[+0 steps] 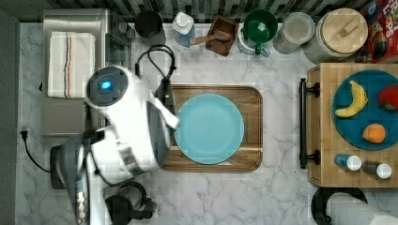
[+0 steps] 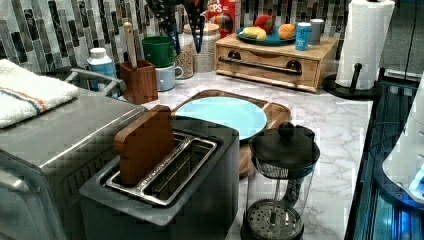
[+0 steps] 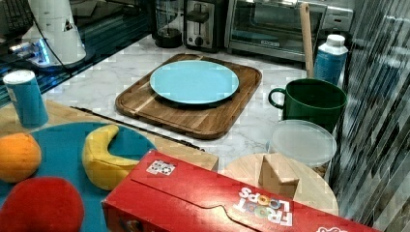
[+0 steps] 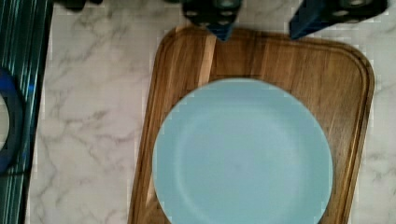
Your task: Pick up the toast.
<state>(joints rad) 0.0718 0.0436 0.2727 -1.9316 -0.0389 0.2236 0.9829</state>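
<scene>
From the top view, my white arm [image 1: 126, 126] covers the counter beside the wooden tray [image 1: 251, 159], which carries a round light-blue plate [image 1: 209, 128].

In the left view, the toast [image 2: 145, 144] stands upright in the toaster [image 2: 200, 190], in the slot nearer the toaster oven [image 2: 60, 145], with a glass French press [image 2: 282, 180] just beside.

The right view sets a Froot Loops box [image 3: 217, 203] in front.

In the wrist view, my gripper [image 4: 261, 28] hangs over the tray's edge, fingers [image 4: 219, 29] partly open, holding nothing.

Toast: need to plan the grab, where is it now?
In the left view, the toast stands upright in the toaster, lower left, beside the French press.
</scene>
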